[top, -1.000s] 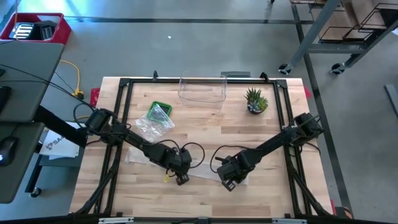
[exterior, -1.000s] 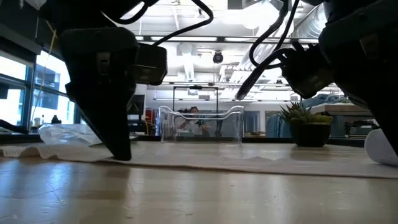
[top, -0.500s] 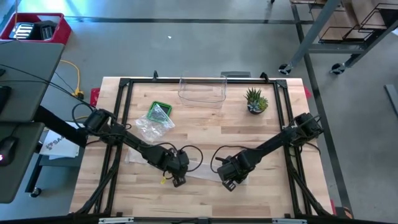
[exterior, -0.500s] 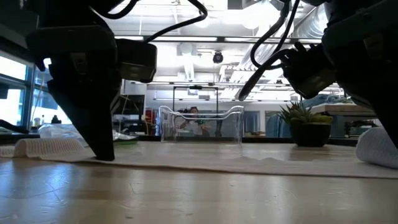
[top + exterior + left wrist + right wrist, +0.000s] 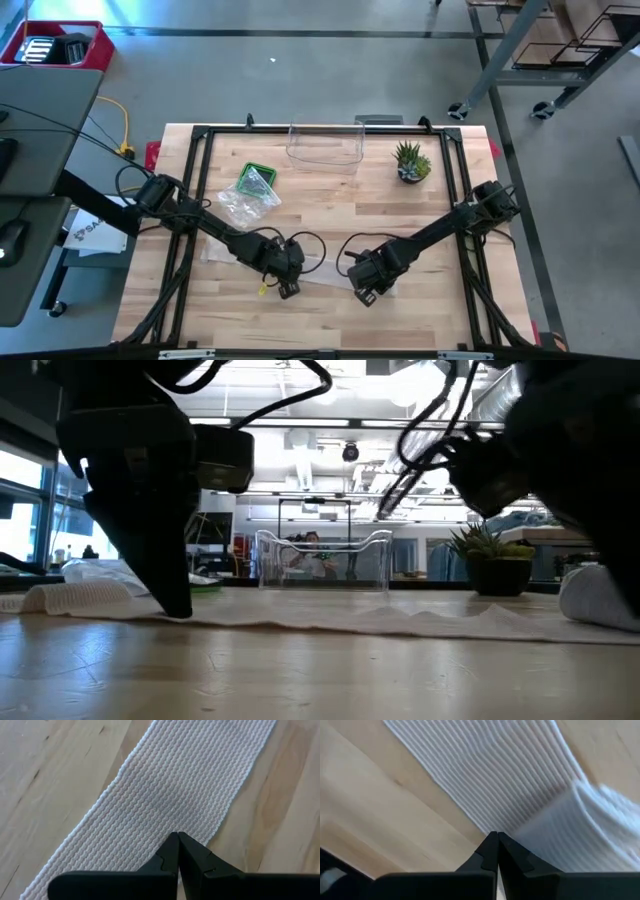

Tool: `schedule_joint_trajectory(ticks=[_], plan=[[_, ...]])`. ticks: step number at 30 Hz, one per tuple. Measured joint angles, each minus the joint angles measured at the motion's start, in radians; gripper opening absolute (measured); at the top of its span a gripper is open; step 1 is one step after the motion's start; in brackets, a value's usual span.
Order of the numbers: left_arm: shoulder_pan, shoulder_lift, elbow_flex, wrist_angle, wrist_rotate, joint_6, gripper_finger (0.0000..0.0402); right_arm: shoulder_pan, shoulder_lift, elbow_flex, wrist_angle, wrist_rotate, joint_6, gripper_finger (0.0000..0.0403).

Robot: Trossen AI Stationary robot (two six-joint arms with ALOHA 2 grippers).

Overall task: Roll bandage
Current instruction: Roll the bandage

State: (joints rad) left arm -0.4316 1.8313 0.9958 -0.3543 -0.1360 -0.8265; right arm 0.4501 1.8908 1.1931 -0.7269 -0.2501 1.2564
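- A long strip of white, ribbed woven bandage (image 5: 170, 795) is seen lying flat on a light wooden table top (image 5: 45, 775) with visible grain lines.
- The strip is laid diagonally across the picture, with bare wood shown on both of its sides.
- The left gripper (image 5: 178, 840), made of two dark fingers, is seen at the picture's lower edge with its fingertips pressed together, no gap being left between them.
- The closed tips are placed over the bandage, near one of its long edges; whether fabric is pinched cannot be told.
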Motion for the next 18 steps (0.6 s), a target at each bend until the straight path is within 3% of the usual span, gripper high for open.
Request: schedule_joint_trajectory(ticks=[11,18], plan=[[-0.001,0.002,-0.001,0.063,-0.003,-0.028,0.0,-0.069,-0.026,0.023,0.039,0.057,-0.015,0.0],[0.013,-0.004,0.001,0.036,0.005,-0.007,0.0,-0.104,-0.142,-0.015,-0.107,0.138,-0.021,0.0]])
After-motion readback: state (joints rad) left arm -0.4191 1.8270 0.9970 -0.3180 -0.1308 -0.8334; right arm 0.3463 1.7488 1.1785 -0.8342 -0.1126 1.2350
